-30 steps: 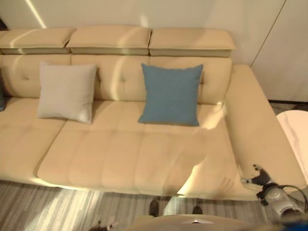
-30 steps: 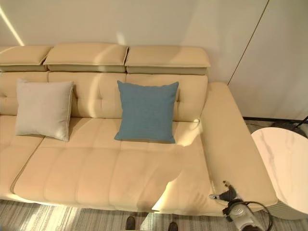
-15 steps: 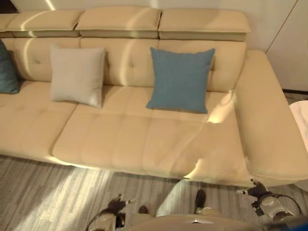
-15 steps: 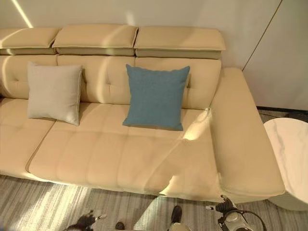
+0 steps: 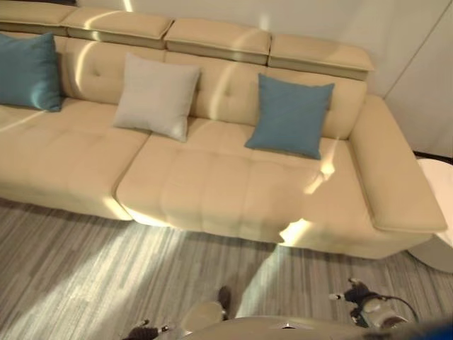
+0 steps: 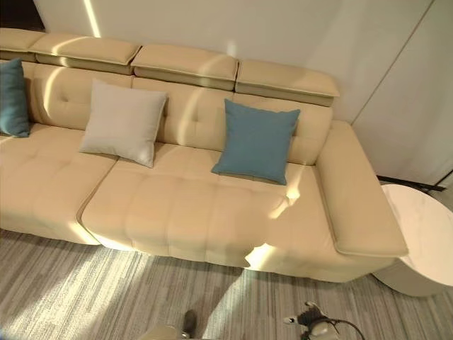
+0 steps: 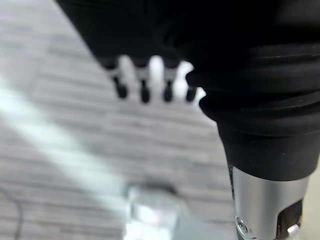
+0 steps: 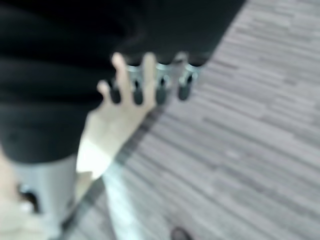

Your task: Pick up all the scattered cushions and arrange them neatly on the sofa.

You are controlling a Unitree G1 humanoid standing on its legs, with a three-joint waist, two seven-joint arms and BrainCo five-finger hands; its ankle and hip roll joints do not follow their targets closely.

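Three cushions lean upright against the back of the long beige sofa (image 5: pixel 212 191): a blue cushion (image 5: pixel 28 71) at the far left, a pale grey cushion (image 5: pixel 157 97) in the middle, and a second blue cushion (image 5: pixel 291 116) towards the right. My right hand (image 5: pixel 359 293) hangs low over the striped floor in front of the sofa's right end, fingers (image 8: pixel 161 82) straight and holding nothing. Down at the lower edge, my left hand (image 5: pixel 145 331) also hangs over the floor with straight, empty fingers (image 7: pixel 143 85).
A round white side table (image 6: pixel 417 241) stands by the sofa's right armrest (image 6: pixel 357 205). Grey striped flooring (image 5: pixel 85 269) runs in front of the sofa, with sunlit patches. A pale wall lies behind the sofa.
The camera has backed away and turned left, so the sofa looks farther off and the far-left blue cushion has come into view. My right hand is now off the sofa's edge, over the floor.
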